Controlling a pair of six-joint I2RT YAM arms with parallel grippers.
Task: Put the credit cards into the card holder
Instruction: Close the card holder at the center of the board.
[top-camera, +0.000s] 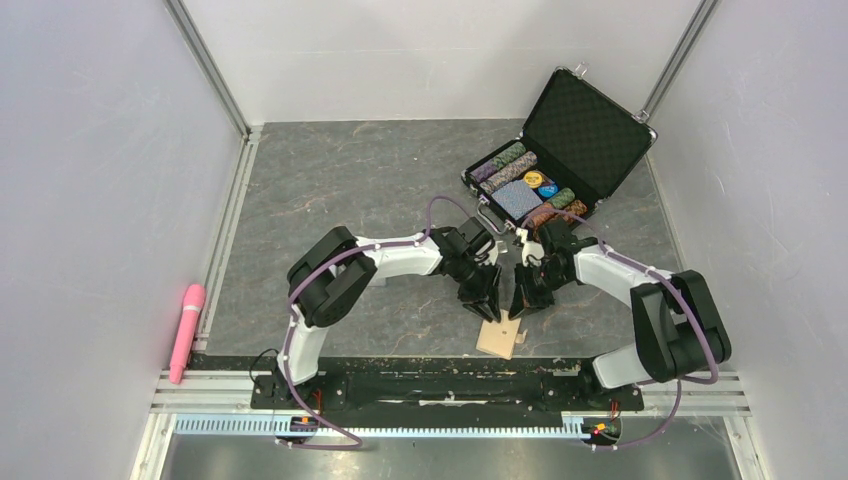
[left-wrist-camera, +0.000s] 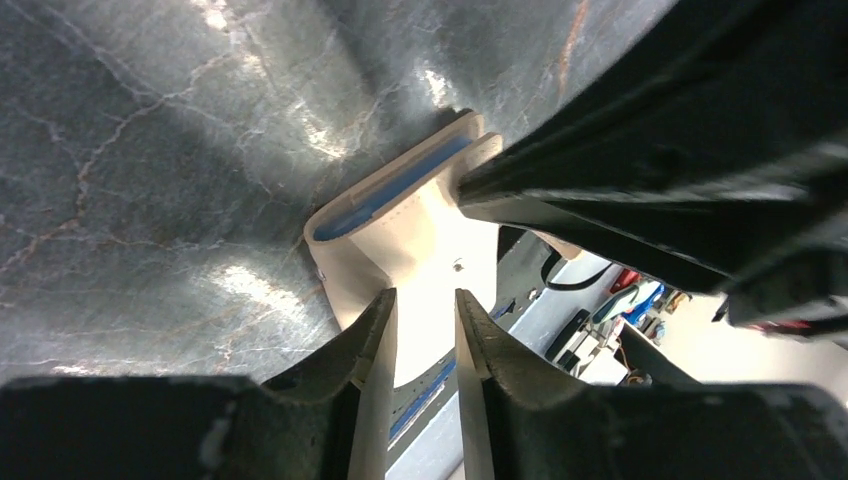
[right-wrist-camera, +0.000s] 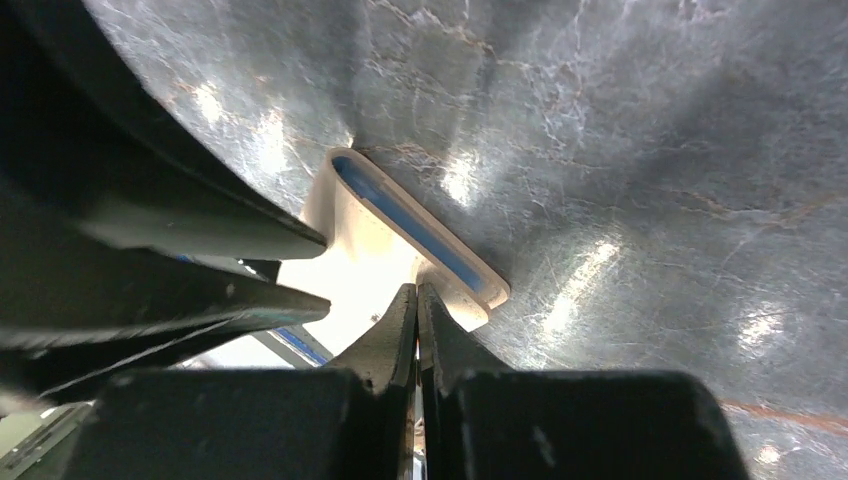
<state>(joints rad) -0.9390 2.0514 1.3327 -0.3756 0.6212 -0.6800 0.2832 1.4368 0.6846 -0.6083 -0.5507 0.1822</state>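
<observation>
Clamping the holder (left-wrist-camera: 420, 235) by the table's (top-camera: 350, 180) near edge, we held left gripper (left-wrist-camera: 425, 298) narrowly parted over its face, right gripper (right-wrist-camera: 417, 290) pinched on its rim; both arms (top-camera: 400, 255) angled inward, wrists down.

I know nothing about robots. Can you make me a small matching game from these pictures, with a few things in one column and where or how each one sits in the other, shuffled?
Things
1. card holder
2. black case
3. pink stick
4. left claw

Places or states
A. lying at the far left side
B. at the far right, lid up, chips inside
C. tan, in the middle near the front, its blue-lined pocket gaping
D. fingers slightly apart over a tan surface

Pairs: 1-C, 2-B, 3-A, 4-D
</observation>
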